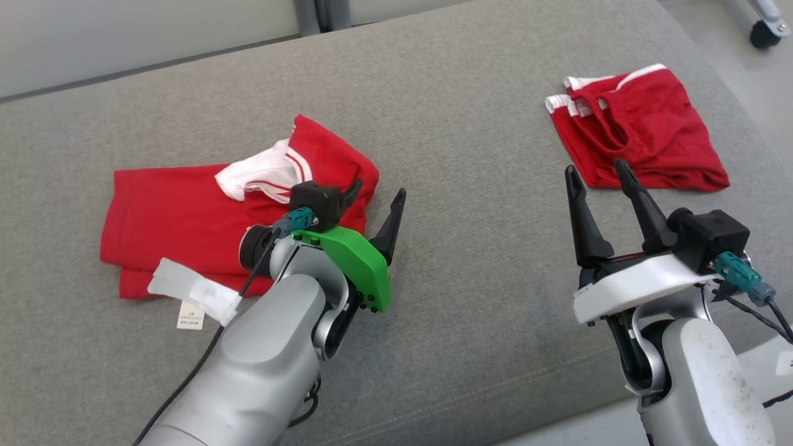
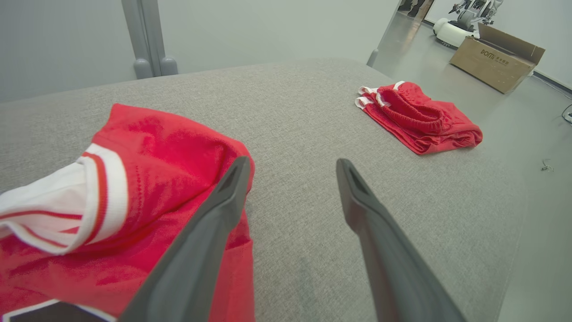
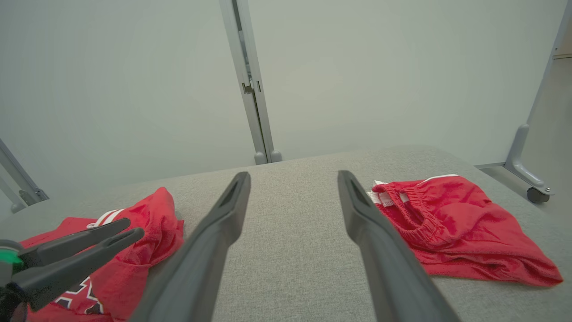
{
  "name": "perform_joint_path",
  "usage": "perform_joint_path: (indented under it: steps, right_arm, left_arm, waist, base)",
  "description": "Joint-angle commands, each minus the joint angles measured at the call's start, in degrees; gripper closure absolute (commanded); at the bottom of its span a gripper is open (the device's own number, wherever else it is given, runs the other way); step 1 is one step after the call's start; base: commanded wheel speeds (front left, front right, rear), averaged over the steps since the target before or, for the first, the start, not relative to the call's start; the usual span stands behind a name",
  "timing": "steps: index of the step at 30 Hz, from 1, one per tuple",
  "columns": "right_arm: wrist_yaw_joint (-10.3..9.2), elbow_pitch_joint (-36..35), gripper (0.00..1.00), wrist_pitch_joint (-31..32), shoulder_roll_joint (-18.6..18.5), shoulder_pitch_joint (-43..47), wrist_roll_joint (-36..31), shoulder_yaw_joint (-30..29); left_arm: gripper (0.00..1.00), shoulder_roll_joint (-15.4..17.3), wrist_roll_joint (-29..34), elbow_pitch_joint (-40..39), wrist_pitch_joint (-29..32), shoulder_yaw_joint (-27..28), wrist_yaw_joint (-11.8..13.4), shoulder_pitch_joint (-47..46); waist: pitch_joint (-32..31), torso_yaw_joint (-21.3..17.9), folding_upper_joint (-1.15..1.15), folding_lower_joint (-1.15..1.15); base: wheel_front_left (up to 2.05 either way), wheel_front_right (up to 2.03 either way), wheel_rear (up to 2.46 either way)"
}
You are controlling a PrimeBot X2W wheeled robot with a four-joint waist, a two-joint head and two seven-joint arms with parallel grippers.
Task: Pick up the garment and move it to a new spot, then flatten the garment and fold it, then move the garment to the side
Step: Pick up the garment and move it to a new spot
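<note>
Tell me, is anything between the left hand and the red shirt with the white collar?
Nothing visible is: the open left hand hangs at the edge of the red shirt with white collar, partly over its cloth.

garment point(image 1: 179, 217) lies left on the cushion point(image 1: 471, 155) (shorts point(image 1: 650, 136) well right).

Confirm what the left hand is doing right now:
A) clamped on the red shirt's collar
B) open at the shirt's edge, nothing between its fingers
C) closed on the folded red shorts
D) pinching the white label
B: the left hand has its fingers spread wide apart, with bare grey surface between them, right beside the edge of the red shirt.
</note>
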Motion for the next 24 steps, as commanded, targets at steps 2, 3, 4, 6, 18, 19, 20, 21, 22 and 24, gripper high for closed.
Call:
perform_joint_path:
  steps: [2,3,4,6,18,19,20,21,22,24]
  right_arm:
    - [-0.05,-0.4,0.00,0.5,-0.1,1.4,-0.9,-0.6]
    - [-0.05,-0.4,0.00,0.6,-0.1,1.8,-1.2,-1.0]
    - [-0.05,-0.4,0.00,0.8,-0.1,2.0,-1.4,-0.9]
    - [-0.05,-0.1,0.00,1.1,-0.1,2.3,-1.5,-0.7]
    - [-0.05,8.8,0.00,3.8,-0.1,-3.7,-5.1,7.6]
    - [-0.05,10.4,0.00,4.0,-0.2,-4.6,-5.6,8.0]
    - [-0.05,12.1,0.00,4.1,-0.2,-5.4,-5.7,8.4]
    - [-0.05,13.9,0.00,4.4,-0.2,-6.4,-6.0,9.0]
    - [-0.05,15.8,0.00,4.4,-0.6,-7.3,-6.6,9.3]
    - [-0.05,19.6,0.00,4.3,-0.9,-9.1,-7.4,9.9]
  left_arm:
    - [0.00,0.4,1.0,-0.8,-1.5,-0.6,0.7,1.9]
    - [0.00,0.5,1.1,-1.4,-1.9,-0.6,1.0,2.6]
    - [0.00,0.9,1.2,-2.0,-2.2,-0.5,1.4,3.3]
    - [0.00,1.6,1.4,-3.7,-2.8,-0.4,2.2,5.2]
    - [0.00,6.3,1.9,-19.9,-4.0,1.7,9.1,18.8]
    - [0.00,6.5,2.0,-21.2,-4.0,1.6,9.6,19.5]
    - [0.00,6.7,2.1,-22.5,-4.0,1.6,10.1,20.2]
    - [0.00,7.1,2.3,-23.6,-4.0,1.6,10.6,20.7]
    - [0.00,7.3,2.5,-24.6,-3.9,1.4,11.1,21.2]
    - [0.00,8.0,2.7,-26.7,-3.8,1.4,12.1,21.9]
  waist:
    - [-2.2,5.2,-0.01,0.00]
    - [-2.6,6.4,-0.01,0.00]
    - [-2.8,7.3,-0.01,0.00]
    - [-3.4,9.5,-0.01,0.00]
    - [-4.9,22.5,-0.01,0.00]
    - [-4.9,23.8,-0.01,0.00]
    - [-5.0,25.0,-0.01,0.00]
    - [-5.0,26.0,-0.01,0.00]
    - [-5.0,27.2,-0.01,0.00]
    - [-5.1,29.1,-0.01,0.00]
  base:
    - [0.00,0.00,0.00]
    - [0.00,0.00,0.00]
    - [0.00,0.00,0.00]
    - [0.00,0.00,0.00]
    - [0.00,0.00,0.00]
    - [0.00,0.00,0.00]
    - [0.00,0.00,0.00]
    - [0.00,0.00,0.00]
    - [0.00,0.00,0.00]
    - [0.00,0.00,0.00]
